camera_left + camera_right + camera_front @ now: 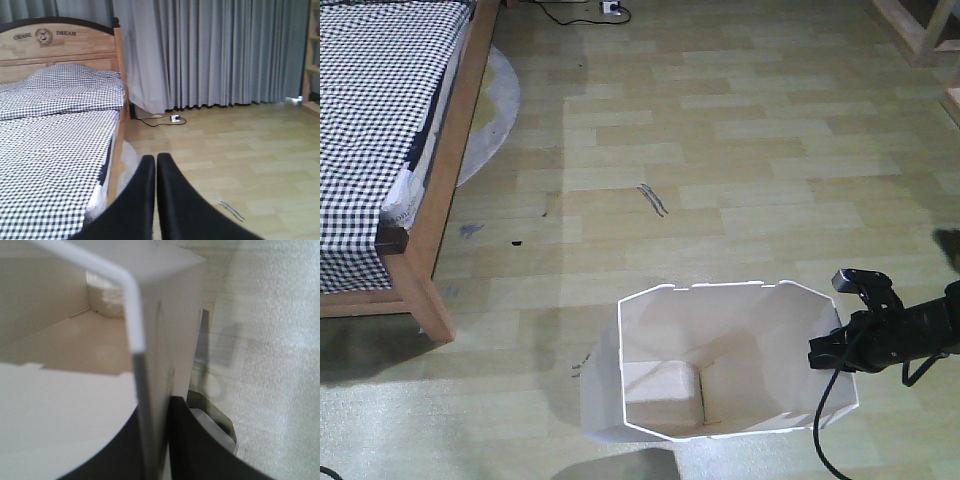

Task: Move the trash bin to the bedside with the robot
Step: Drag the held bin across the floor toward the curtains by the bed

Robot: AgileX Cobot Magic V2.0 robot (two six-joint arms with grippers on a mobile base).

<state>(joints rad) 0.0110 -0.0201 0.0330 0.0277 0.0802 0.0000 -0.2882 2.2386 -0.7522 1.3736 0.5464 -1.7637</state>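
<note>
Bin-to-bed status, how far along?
Done: right hand clamps the bin at its right rim. In hand: that grip, bin off the floor. Left: the whole haul to the bed, which stands apart across bare floor. The left hand is shut, empty.

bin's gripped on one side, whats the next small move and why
Probably carry the trash bin a little left and forward across the floor toward the bed. The right gripper already pinches its right wall, it hangs well right of the bed frame, and no obstacle shows between.

A trash bin (720,330) hangs above the floor (740,150) nearby, a bed (380,110) well apart to the far left, the right gripper (832,352) at the bin's right rim.
</note>
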